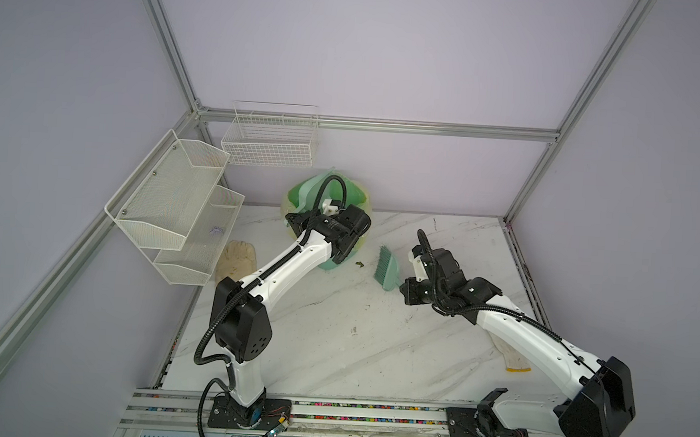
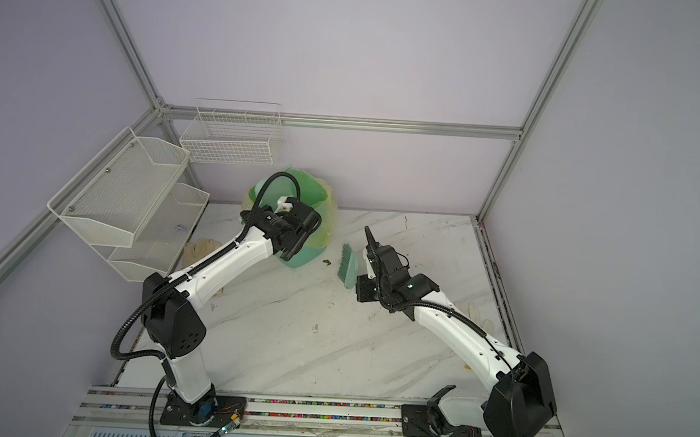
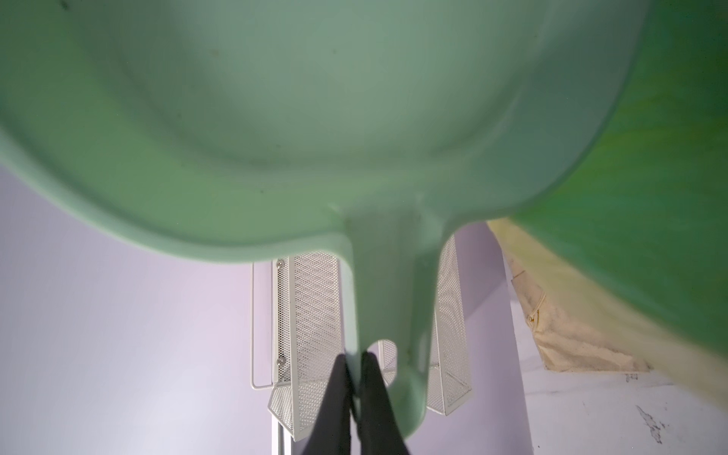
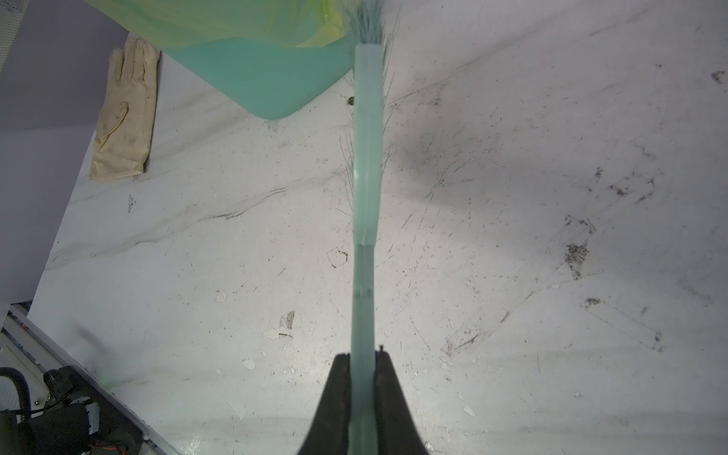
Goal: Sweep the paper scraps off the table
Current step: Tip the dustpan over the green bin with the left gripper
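Observation:
No paper scraps show on the white marbled table [image 1: 373,354]. My left gripper [image 3: 356,356] is shut on the handle [image 3: 390,295] of a mint-green dustpan [image 3: 315,98]. The pan is tipped up over a teal bin [image 1: 329,264] lined with a green bag [image 1: 356,195] at the table's back. My right gripper [image 4: 364,356] is shut on the handle of a teal hand brush [image 1: 385,265]. The brush sits just right of the bin, its bristles [image 4: 370,23] reaching towards the bag. What lies inside the bin is hidden.
A small dark speck [image 1: 359,264] lies between the bin and the brush. One white glove [image 1: 237,258] lies at the back left and another [image 1: 510,354] under the right arm. Mesh shelves [image 1: 174,200] and a wire basket [image 1: 272,140] hang on the walls. An aluminium rail [image 1: 369,412] runs along the front.

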Controlling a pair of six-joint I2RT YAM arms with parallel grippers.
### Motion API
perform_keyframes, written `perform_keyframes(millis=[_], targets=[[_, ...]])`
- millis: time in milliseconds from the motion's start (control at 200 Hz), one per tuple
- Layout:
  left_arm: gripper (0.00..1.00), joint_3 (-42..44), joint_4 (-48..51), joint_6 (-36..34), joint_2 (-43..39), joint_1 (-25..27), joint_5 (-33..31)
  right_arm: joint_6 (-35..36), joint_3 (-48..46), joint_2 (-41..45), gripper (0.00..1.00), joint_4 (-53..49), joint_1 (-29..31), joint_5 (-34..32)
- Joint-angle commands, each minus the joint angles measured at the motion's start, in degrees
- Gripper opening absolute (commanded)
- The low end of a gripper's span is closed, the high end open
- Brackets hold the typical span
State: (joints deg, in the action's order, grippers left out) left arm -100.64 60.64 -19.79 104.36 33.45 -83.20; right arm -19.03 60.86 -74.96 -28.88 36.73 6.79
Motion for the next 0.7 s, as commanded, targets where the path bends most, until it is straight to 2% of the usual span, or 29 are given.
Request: perform_keyframes(millis=[0,280,515,695], targets=[[0.00,1.69,-4.75,-2.72,-4.15,0.21,-2.98,0.22,0.64,-0.19,0.00,1.90,-0.34,0.50],[0.00,-0.88,-3.54,0.82,-6.53,0.56,-1.00,-0.10,0.32,0.42,0.00,2.38,-0.34,0.68],[0.00,-9.75,14.31,19.10,-8.17,0.90,12.39,-2.59,0.26,-0.17,0.00,4.80,-0.41,2.98],[0.00,-15.34,23.28,27.12,-8.17,0.89,22.84,-3.65,-0.45,1.16,0.00,5.45,-0.48,0.68]])
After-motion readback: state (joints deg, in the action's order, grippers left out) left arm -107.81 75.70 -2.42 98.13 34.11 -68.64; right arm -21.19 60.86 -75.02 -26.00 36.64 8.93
